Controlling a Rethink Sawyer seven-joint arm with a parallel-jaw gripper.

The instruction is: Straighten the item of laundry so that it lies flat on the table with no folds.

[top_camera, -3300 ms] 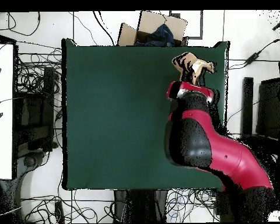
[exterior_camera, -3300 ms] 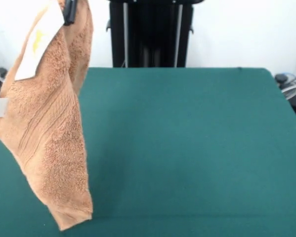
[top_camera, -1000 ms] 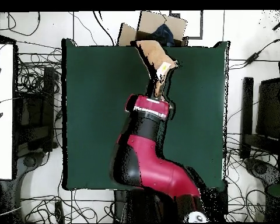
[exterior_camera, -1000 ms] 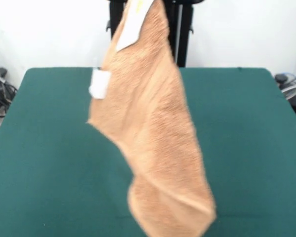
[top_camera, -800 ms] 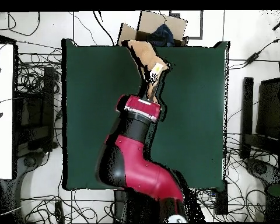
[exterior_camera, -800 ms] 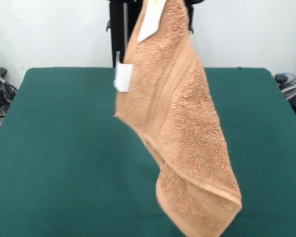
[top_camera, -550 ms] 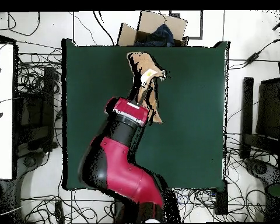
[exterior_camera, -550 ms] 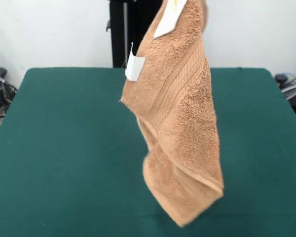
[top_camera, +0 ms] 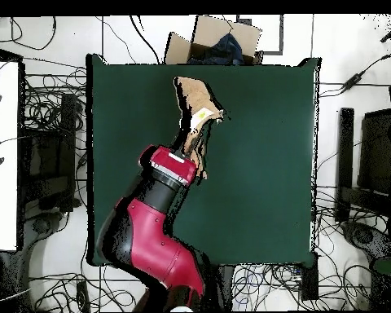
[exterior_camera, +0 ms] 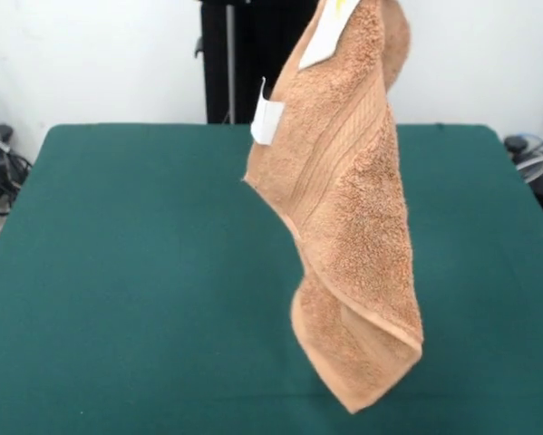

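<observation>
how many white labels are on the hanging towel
2. One label sits at the top of the towel, with yellow print; a smaller one sticks out from its left edge. Others may be hidden behind.

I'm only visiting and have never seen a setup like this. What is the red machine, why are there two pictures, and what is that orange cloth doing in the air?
The red and black machine is a robot arm, seen in the overhead view from a camera looking straight down. The other picture comes from a camera across the table, facing the robot, so its sides are turned round. The big green surface is the table. The orange cloth is a small towel with a white label. It hangs from its top end, above the table, still creased and folded. The gripper holding it is hidden by the cloth and the arm, so its fingers cannot be made out.
</observation>
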